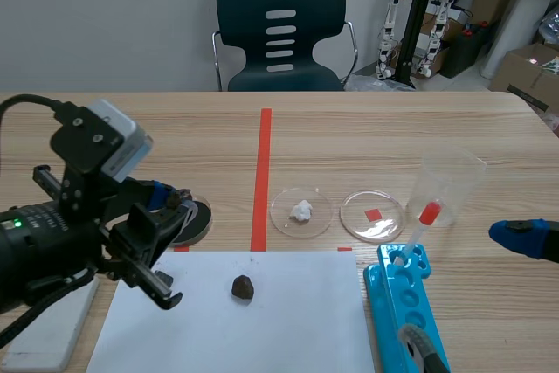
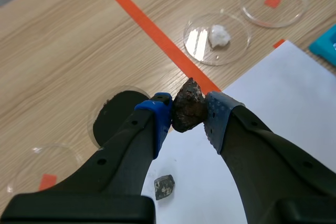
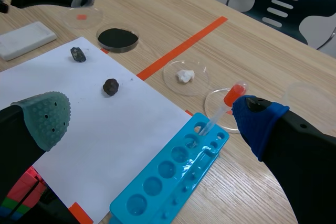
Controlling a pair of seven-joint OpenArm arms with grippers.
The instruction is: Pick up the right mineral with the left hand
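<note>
**Scene view.** My left hand comes in from the left and is closed on a brown stone. It holds the stone up off the desk, in front of a dish of black powder. A sheet of white paper lies at the near edge, with a second, dark stone on its left half. To the right of the red tape line stand a dish with a white lump and a dish with a red square. A clear cup stands further right. A dropper with a red bulb leans in a blue rack at the near right. One blue fingertip of my right hand shows at the right edge.

**Left wrist view.** The brown stone is pinched between my two blue pads, and both pads touch it. Below the hand, a small grey stone lies on the paper. The black powder dish lies just past the paper's edge.

**Right wrist view.** My right hand is open, its fingers wide apart, low over the near right of the desk by the rack and the paper. The grey stone and the dark stone both lie on the paper, the grey one further left. My left hand shows beyond them, at the far left.
</note>
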